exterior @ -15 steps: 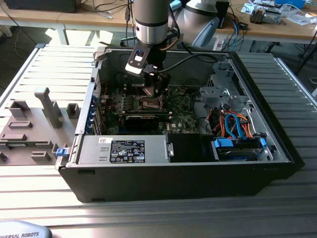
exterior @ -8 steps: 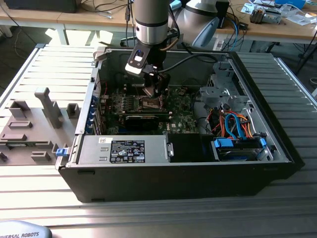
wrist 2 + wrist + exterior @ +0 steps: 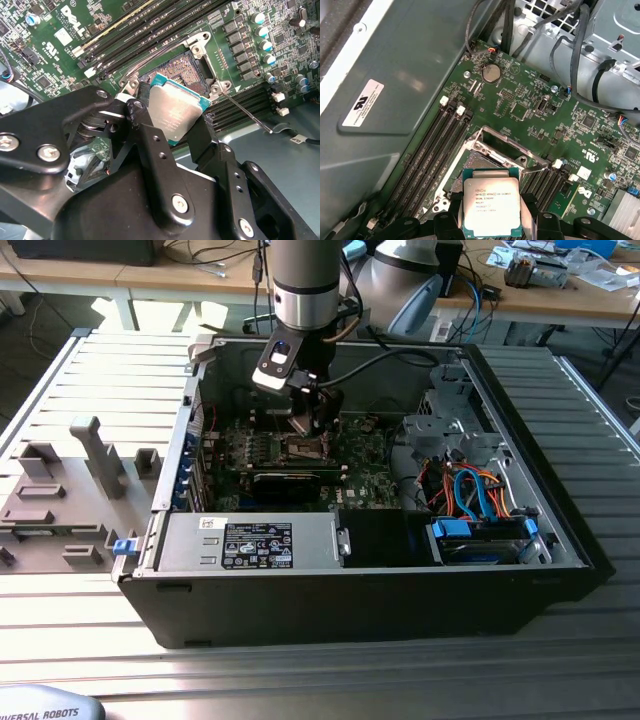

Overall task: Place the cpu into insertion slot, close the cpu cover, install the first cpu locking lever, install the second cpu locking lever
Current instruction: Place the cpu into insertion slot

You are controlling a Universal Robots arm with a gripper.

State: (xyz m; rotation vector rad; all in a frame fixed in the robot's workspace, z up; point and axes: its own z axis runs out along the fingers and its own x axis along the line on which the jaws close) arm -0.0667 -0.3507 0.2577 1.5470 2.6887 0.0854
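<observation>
Black metal fingers (image 3: 150, 145) of the claw (image 3: 172, 125) are seen closest in both wrist views, closed partway upon the small flat square cpu with a silver-grey metal top (image 3: 175, 112), which is gripped by two opposite edges. The cpu is held between the fingertips, raised off the green circuit board (image 3: 530, 115) and not seated. Just beyond it the small square dark insertion slot with a metal rim (image 3: 480, 162) is exposed, its contact field bare. The thin silvery cpu cover frame (image 3: 512, 145) is stood open at the far side of the slot. A thin wire locking lever (image 3: 247, 113) is swung out beside the slot. In the exterior view the arm is lowered into the open black computer case (image 3: 350, 620) laid on the slatted metal worktop (image 3: 300, 680).
</observation>
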